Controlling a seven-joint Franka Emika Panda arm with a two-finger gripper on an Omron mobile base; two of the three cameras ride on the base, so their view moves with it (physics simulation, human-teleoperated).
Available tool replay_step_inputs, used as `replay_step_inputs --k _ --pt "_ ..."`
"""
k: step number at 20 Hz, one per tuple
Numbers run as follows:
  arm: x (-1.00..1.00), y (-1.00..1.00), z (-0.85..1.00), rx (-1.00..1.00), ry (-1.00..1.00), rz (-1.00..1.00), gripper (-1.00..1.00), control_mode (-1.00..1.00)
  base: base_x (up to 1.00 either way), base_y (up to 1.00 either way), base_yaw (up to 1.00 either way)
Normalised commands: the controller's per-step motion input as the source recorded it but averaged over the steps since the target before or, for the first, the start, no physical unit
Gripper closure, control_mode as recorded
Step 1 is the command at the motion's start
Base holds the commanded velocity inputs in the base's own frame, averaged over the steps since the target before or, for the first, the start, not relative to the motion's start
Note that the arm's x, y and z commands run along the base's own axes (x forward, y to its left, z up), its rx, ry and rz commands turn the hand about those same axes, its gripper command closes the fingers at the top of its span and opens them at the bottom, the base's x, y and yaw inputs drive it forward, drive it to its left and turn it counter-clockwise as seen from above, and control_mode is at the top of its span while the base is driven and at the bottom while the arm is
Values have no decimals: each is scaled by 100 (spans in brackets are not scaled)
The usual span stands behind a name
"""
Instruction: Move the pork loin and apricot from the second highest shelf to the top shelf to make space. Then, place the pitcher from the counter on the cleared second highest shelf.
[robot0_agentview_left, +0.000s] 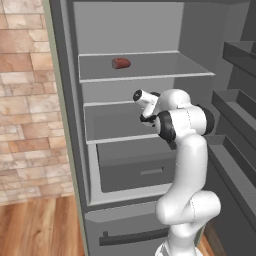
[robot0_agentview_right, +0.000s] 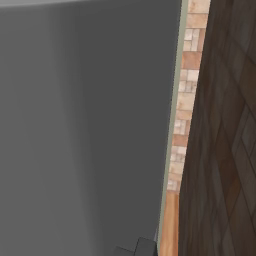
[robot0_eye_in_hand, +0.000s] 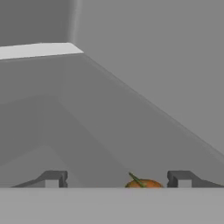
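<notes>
Pork loin (robot0_agentview_left: 120, 63) sits left-of-centre on the top shelf (robot0_agentview_left: 165, 65). Below it, the second highest shelf (robot0_agentview_left: 107, 125), with the arm reaching in from the right. Hand view: gripper (robot0_eye_in_hand: 117, 179) jaws spread wide, gripping nothing; the apricot (robot0_eye_in_hand: 144, 183) lies between the 2 fingertips (robot0_eye_in_hand: 52, 178), nearer the right one, contact unclear.
</notes>
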Motion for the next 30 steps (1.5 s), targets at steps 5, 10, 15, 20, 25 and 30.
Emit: replay_step_inputs --k 5,10,15,20,25,30 --pt "8 -17 -40 0 0 0 -100 -100 0 0 0" --pt "-2 -26 -40 0 0 0 -100 -100 0 0 0" --pt "-24 -23 -34 0 -1 0 -100 -100 0 0 0" --pt "-43 -27 -35 0 -4 0 -100 -100 0 0 0" --pt "-41 -19 -47 0 -4 0 -100 -100 0 0 0" --pt "-17 -3 -51 0 -2 0 100 -100 0 0 0"
